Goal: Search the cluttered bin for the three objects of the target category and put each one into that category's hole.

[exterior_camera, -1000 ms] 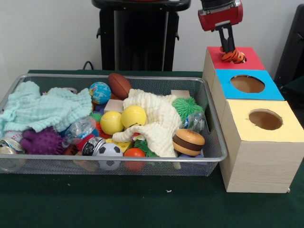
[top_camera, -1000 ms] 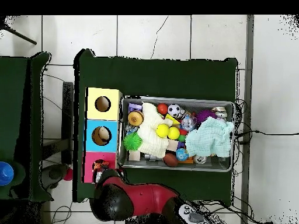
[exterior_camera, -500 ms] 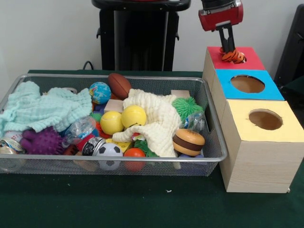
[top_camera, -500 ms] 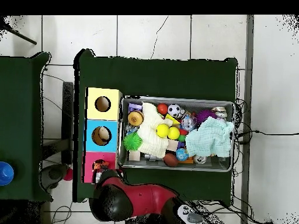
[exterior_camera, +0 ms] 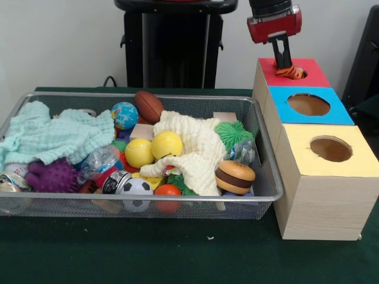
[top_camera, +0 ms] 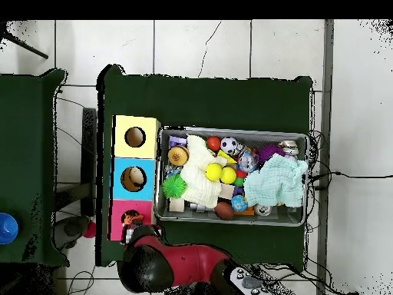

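My gripper (exterior_camera: 285,64) hangs over the red-faced box (exterior_camera: 314,74) at the far right, its fingers close together on the orange tiger-striped plush (exterior_camera: 292,72). The plush sits low in the red hole (exterior_camera: 299,73), only its top showing. In the overhead view the gripper (top_camera: 133,223) is over the red box (top_camera: 117,227) at the lower left. The silver wire-mesh bin (exterior_camera: 148,96) lies left of the boxes, but right of them in the overhead view (top_camera: 230,130). No tan-brown plush shows in the bin.
The blue-faced box (exterior_camera: 340,115) and yellow-faced box (exterior_camera: 361,155) stand nearer the camera than the red one. The bin holds a mint cloth (exterior_camera: 53,135), cream cloth (exterior_camera: 198,151), purple spiky ball (exterior_camera: 53,176), toy burger (exterior_camera: 234,177), yellow balls (exterior_camera: 166,144), a football (exterior_camera: 148,105).
The tiger plush has sunk lower into the red hole, and the fingers stand straighter above it. The bin's contents have not moved.
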